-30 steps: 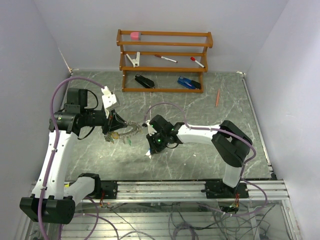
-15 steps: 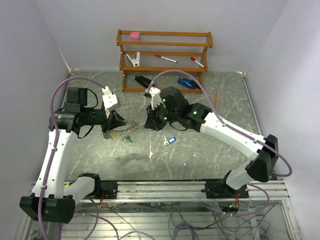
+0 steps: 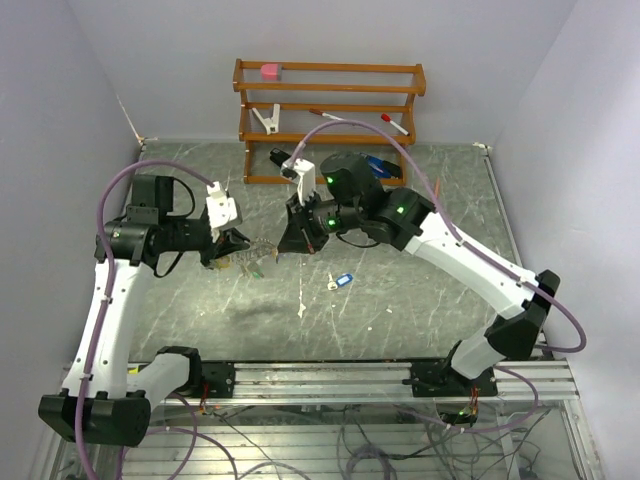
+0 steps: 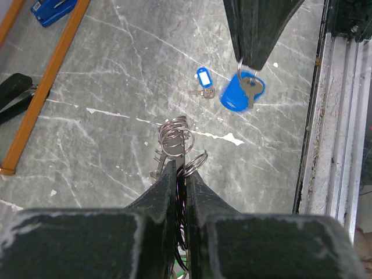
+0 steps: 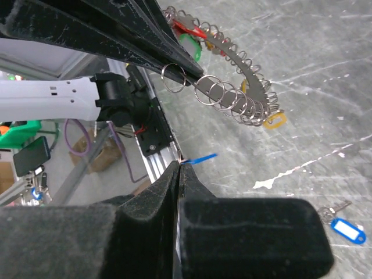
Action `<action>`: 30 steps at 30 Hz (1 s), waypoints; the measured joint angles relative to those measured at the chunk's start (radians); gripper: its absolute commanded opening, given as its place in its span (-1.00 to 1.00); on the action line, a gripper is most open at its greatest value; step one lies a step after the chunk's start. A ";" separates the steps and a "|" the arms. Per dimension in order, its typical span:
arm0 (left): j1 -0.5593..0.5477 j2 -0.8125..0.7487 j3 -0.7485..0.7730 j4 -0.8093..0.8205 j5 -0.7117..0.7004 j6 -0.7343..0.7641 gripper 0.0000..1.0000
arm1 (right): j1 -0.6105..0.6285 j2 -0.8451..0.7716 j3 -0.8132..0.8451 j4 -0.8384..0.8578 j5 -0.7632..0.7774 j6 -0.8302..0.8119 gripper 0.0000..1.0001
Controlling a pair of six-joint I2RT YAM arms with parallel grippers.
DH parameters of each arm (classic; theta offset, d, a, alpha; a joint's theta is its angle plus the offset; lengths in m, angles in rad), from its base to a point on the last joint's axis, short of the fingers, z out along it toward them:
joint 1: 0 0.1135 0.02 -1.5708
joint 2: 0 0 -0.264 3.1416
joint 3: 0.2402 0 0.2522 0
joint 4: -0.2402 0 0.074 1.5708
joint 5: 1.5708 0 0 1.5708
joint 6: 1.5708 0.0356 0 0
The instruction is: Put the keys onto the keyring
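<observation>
My left gripper (image 3: pixel 232 247) is shut on the keyring (image 3: pixel 255 257), a grey ridged ring held above the table; it also shows in the left wrist view (image 4: pixel 174 136). Red and green tags (image 5: pixel 189 32) and a yellow tag (image 5: pixel 273 120) hang on the keyring (image 5: pixel 232 70). My right gripper (image 3: pixel 287 243) is shut on a blue-tagged key (image 4: pixel 241 93), seen edge-on past its tips (image 5: pixel 200 158), just right of the ring and apart from it. A second blue-tagged key (image 3: pixel 340 282) lies on the table.
A wooden rack (image 3: pixel 325 120) stands at the back with a black stapler (image 3: pixel 288 162) and a blue stapler (image 3: pixel 378 165) under it. An orange pencil (image 3: pixel 436 195) lies at the back right. The metal rail (image 4: pixel 331 145) runs along the near edge.
My right arm has lifted from the table with the blue-tagged key and swung back and left, up to the keyring. The left gripper has barely moved.
</observation>
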 measured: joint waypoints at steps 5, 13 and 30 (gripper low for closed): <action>0.000 -0.015 0.000 -0.021 0.013 0.052 -0.86 | 0.010 0.042 0.005 0.006 -0.035 0.047 -1.00; 0.000 -0.025 0.000 -0.059 0.039 0.116 -0.86 | 0.011 0.112 0.054 0.015 -0.053 0.107 -1.00; 0.000 -0.053 0.000 -0.077 0.044 0.140 -0.86 | 0.013 0.178 0.147 0.028 -0.066 0.160 -1.00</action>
